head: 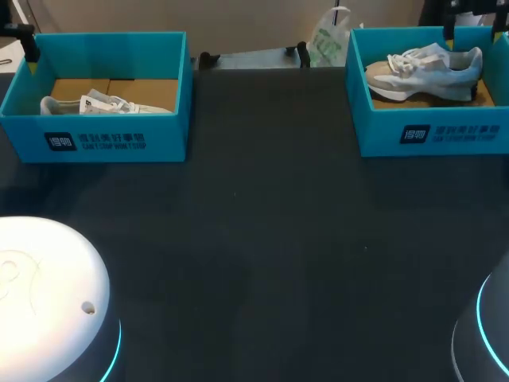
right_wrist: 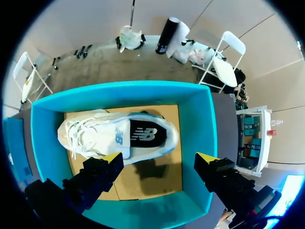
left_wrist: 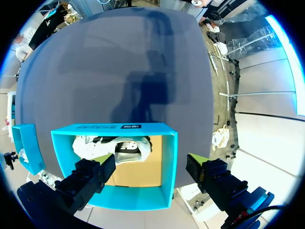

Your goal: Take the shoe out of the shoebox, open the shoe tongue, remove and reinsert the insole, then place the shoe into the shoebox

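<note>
Two teal shoeboxes stand at the table's far corners. The left shoebox [head: 103, 139] [left_wrist: 167, 162] holds a white shoe [head: 99, 103] [left_wrist: 114, 147] lying against its front wall. In the right shoebox [head: 429, 131] [right_wrist: 202, 129] lies a white and beige shoe [head: 425, 68] [right_wrist: 119, 136] with a black insole, sole down on the cardboard floor. My left gripper [left_wrist: 151, 162] hangs open above the left box, the shoe close to one finger. Over the right box my right gripper [right_wrist: 159, 160] is open too, and the shoe lies just ahead of its fingers. Neither gripper touches anything.
The dark table [head: 270, 239] stretches between the boxes and my arm bases, a white one [head: 48, 302] at the near left and a dark one [head: 485, 334] at the near right. Small black clamps [head: 208, 57] sit on the rear edge between the boxes.
</note>
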Controlling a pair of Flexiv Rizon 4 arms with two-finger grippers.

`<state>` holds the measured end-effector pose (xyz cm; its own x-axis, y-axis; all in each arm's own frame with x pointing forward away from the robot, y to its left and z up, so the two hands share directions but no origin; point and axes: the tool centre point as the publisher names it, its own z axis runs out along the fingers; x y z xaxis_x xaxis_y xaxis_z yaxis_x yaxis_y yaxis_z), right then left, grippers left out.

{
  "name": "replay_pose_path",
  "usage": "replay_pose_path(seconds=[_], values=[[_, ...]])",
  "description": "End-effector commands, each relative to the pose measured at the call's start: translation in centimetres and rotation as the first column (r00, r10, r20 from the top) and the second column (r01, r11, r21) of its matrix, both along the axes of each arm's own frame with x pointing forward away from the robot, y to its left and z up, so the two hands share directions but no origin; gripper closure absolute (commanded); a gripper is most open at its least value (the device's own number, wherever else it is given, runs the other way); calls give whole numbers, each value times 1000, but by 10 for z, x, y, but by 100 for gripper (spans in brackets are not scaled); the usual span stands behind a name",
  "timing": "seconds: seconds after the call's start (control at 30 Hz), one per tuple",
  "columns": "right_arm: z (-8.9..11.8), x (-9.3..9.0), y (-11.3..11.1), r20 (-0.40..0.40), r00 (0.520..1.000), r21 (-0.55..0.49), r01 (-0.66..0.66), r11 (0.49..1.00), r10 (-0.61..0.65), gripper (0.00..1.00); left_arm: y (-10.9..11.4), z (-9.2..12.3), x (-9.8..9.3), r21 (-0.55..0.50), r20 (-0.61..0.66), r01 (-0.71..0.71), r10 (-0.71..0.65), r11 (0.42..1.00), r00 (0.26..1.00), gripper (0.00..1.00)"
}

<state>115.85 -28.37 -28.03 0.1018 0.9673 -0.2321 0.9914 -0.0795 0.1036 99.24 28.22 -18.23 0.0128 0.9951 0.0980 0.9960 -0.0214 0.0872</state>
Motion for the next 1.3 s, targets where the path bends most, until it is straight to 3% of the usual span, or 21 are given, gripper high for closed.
replay_pose_path(seconds=[0.03, 0.13, 0.47, 0.83, 0.9, 1.0, 1.13, 1.3], values=[[-12, 4, -4, 2, 1000, 8, 1, 1000, -1, 0, 0, 0, -1, 2, 2, 0, 0, 1000, 1000, 0], [-17, 6, -9, 5, 1000, 7, 5, 1000, -5, 7, 0, 0, -1, 2, 2, 0, 0, 1000, 1000, 0], [-38, 12, -21, -3, 1000, 11, 16, 1000, -15, 4, 0, 0, -1, 2, 2, 0, 0, 1000, 1000, 0], [-59, 19, -29, -43, 999, 22, 12, 1000, -11, 7, 0, 0, -1, 2, 2, 0, 0, 1000, 1000, 0], [-62, 21, -31, -49, 999, 21, 12, 1000, -11, 17, 0, 0, -1, 2, 2, 0, 0, 1000, 1000, 0], [-66, 23, -34, -60, 998, 34, 18, 999, -16, 16, 0, 0, -1, 2, 2, 0, 0, 1000, 1000, 0], [-71, 25, -36, -73, 997, 37, 16, 999, -13, 27, 0, 0, -1, 2, 2, 0, 0, 1000, 1000, 0], [-79, 27, -41, -90, 996, 46, 21, 999, -17, 25, 0, 0, -1, 2, 2, 0, 0, 1000, 1000, 0]])
